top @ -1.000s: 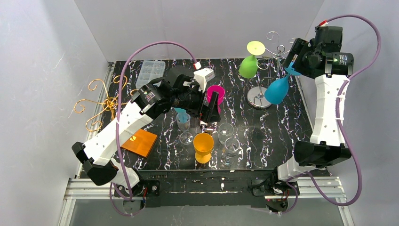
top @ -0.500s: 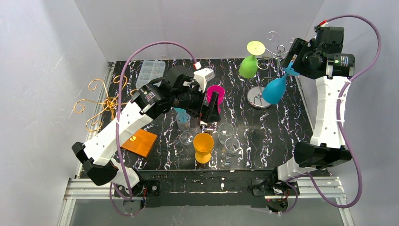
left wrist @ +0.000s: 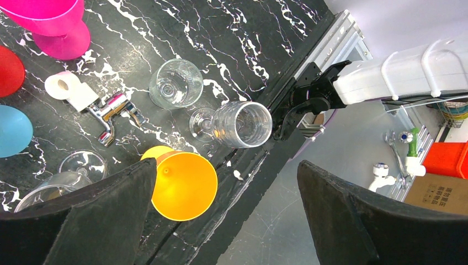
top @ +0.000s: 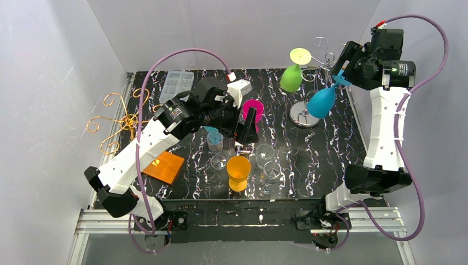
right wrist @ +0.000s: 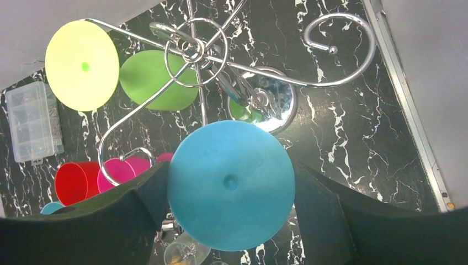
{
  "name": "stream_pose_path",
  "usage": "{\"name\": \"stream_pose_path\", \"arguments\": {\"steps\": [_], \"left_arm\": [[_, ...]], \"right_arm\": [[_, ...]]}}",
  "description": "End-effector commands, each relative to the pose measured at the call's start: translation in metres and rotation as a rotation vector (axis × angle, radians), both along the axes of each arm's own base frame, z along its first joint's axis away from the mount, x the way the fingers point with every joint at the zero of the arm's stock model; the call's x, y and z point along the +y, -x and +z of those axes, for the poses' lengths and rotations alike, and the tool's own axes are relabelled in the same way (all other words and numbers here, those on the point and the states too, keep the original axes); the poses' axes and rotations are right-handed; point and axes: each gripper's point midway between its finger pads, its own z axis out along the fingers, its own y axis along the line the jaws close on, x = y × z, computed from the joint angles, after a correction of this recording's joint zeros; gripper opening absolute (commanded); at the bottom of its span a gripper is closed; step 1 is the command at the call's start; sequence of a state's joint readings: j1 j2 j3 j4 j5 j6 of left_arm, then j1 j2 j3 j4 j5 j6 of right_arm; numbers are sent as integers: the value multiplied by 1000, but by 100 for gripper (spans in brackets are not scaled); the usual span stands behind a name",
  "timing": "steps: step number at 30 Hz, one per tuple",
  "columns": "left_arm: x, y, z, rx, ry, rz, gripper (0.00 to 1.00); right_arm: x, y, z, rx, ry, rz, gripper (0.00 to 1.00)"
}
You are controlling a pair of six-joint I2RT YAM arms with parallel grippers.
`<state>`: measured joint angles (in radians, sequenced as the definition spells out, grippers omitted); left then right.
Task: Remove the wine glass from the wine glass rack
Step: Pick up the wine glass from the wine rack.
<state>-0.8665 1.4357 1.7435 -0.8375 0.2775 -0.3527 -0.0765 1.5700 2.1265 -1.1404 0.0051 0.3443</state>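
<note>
A chrome wine glass rack (top: pixel 309 107) stands at the back right of the table; its hooks fill the right wrist view (right wrist: pixel 204 52). A green wine glass (top: pixel 292 74) with a pale yellow foot hangs upside down on it (right wrist: pixel 83 65). My right gripper (top: pixel 340 79) is shut on the foot of a blue wine glass (top: pixel 322 102), which hangs bowl down beside the rack's hooks; the blue foot (right wrist: pixel 230 185) sits between my fingers. My left gripper (top: pixel 246 130) is open and empty above the glasses in the table's middle (left wrist: pixel 226 204).
An orange goblet (top: pixel 238 172), clear glasses (top: pixel 265 156), a pink cup (top: pixel 253 108) and a blue-topped glass (top: pixel 214 139) stand mid-table. An orange square (top: pixel 163 167), a gold wire rack (top: pixel 118 118) and a clear box (top: pixel 177 84) lie at the left.
My right gripper has lifted the blue wine glass slightly up and toward the back, swinging its bowl left. The left arm has not moved.
</note>
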Motion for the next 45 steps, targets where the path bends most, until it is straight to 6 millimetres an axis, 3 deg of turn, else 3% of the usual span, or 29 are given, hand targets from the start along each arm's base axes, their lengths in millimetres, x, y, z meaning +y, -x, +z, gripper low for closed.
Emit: {"name": "stream_pose_path", "arguments": {"steps": [1, 15, 32, 45], "left_arm": [[1, 1, 18, -26, 42, -5, 98], [-1, 1, 19, -24, 45, -10, 98], [0, 3, 20, -24, 51, -12, 98], [-3, 3, 20, -15, 58, -19, 98]], "right_arm": [[-12, -16, 19, -86, 25, -65, 49], [-33, -20, 14, -90, 76, -170, 49], [-40, -19, 7, -81, 98, -206, 49], [-52, 11, 18, -69, 165, -255, 49]]}}
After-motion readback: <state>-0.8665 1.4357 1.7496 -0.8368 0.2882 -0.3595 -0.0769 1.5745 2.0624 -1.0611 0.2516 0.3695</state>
